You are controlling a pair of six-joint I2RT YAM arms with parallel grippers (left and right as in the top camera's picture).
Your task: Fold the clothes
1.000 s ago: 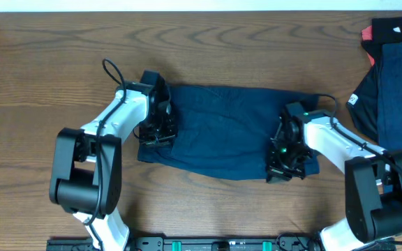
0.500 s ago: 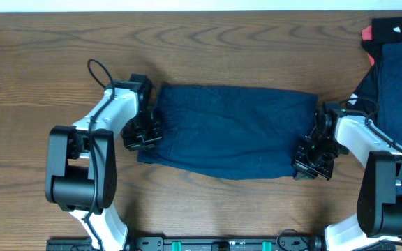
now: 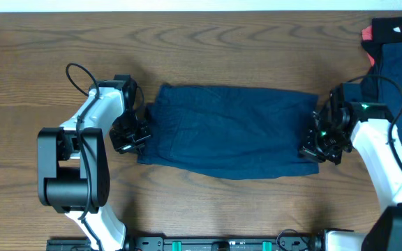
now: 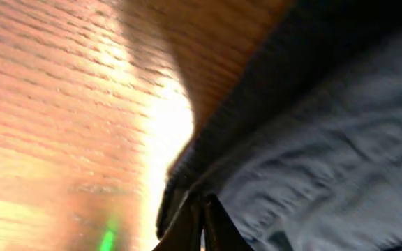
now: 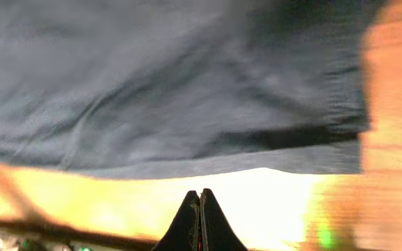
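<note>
Found the left pincer [image 3: 137,134] pressed together, fingers closed to a thin point right at the darker hem of the dark navy-blue cloth garment [image 3: 229,136]; could not tell touching from merely beside in the left wrist view, but saw no cloth caught in the jaws. Found the right pincer [image 3: 313,148] likewise pressed together and empty, hanging above the garment's opposite short end, near the corner on the robot's side. Judged this pairing deliberate: one pincer at each short end, well apart, placed to take the ends or to smooth outward without dragging the middle. Saw the garment itself lying flat in the middle of the brown wood-grain table [image 3: 222,49], spread as a long rectangle with its length running left to right, the surface fairly smooth, the near edge bowing slightly. Took it for partly folded, already doubled into one band, with probably one more fold across its length left to do. Looked further out to the table's far right corner and found more clothes: another navy-blue cloth piece [image 3: 393,84] with a small white label [image 3: 352,100] at its edge, a black cloth piece [image 3: 396,28] above it, a sliver of red cloth [image 3: 366,33] showing beside that. Judged these parked there to keep the working area free, well apart from the left pincer but close behind the right arm [image 3: 372,139], hence a snagging risk on any wide swing.
</note>
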